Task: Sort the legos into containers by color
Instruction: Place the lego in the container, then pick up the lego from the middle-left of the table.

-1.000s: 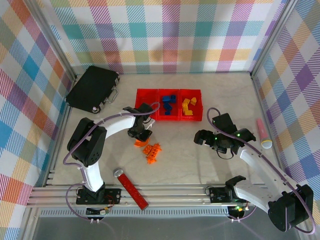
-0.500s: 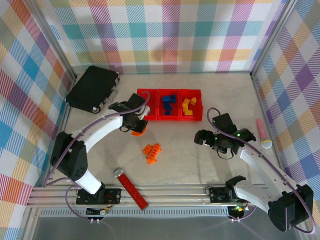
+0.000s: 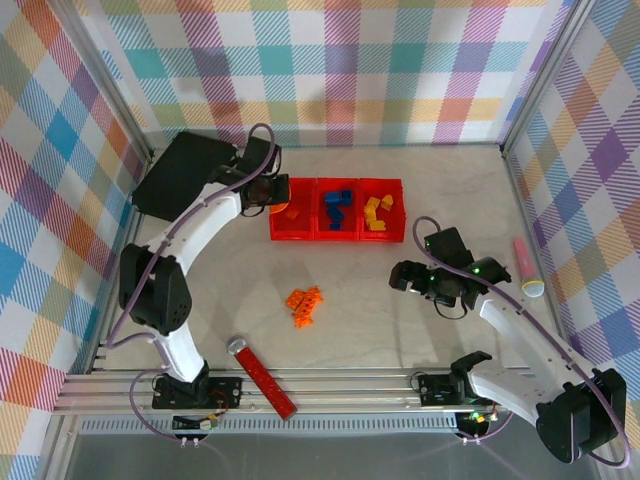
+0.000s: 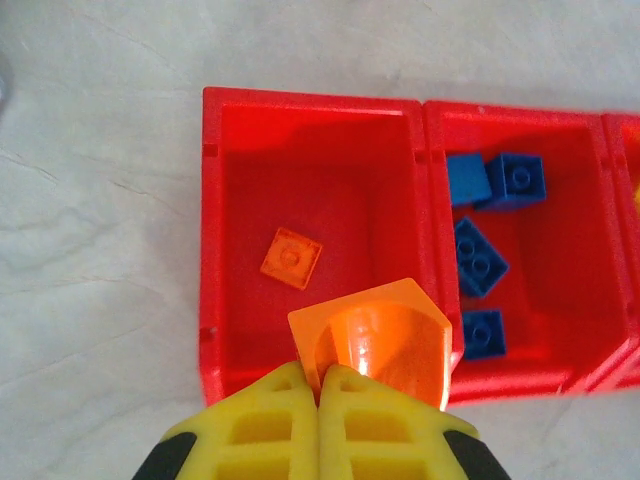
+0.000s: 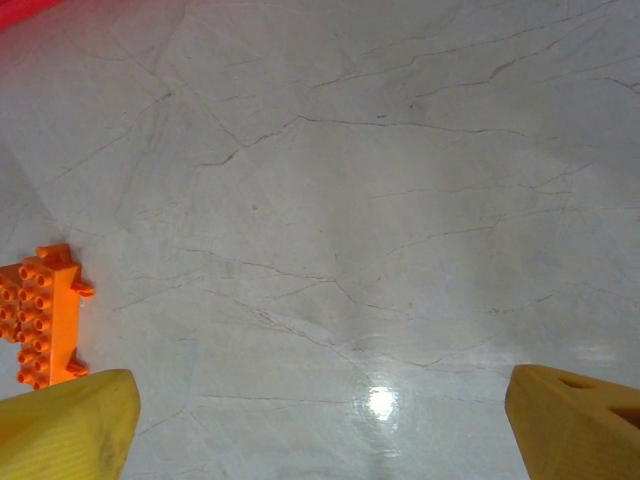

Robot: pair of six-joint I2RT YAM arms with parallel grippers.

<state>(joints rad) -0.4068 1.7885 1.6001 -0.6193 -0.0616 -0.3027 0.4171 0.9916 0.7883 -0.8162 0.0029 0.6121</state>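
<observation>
Progress looks pretty decent to me: the bins (image 3: 336, 239) sit in a row at the far side of the table (image 3: 400, 340), the middle one has a handful of blue bricks (image 3: 338, 208) and the right one has the yellow bricks (image 3: 376, 213), so those two colours seem done as far as I can tell. Orange is the one that's left. The left bin has just one flat orange brick (image 4: 291, 258) lying on its floor. The left gripper (image 4: 322, 385) has its jaws pinched tight on a curved orange brick (image 4: 385, 340), and it hangs over the near edge of that left bin, close to the wall shared with the blue one, so that piece is about to go in but isn't dropped yet. After that there's the orange pile (image 3: 305, 303) out on the open table, well apart from the bins and roughly between the two arms. It's clumped together, so I can't count the pieces. The right gripper (image 5: 320, 420) has its jaws wide with nothing in them, well above bare table, well to the right of the pile. I'd guess we're past halfway, with a few more orange trips to go.
</observation>
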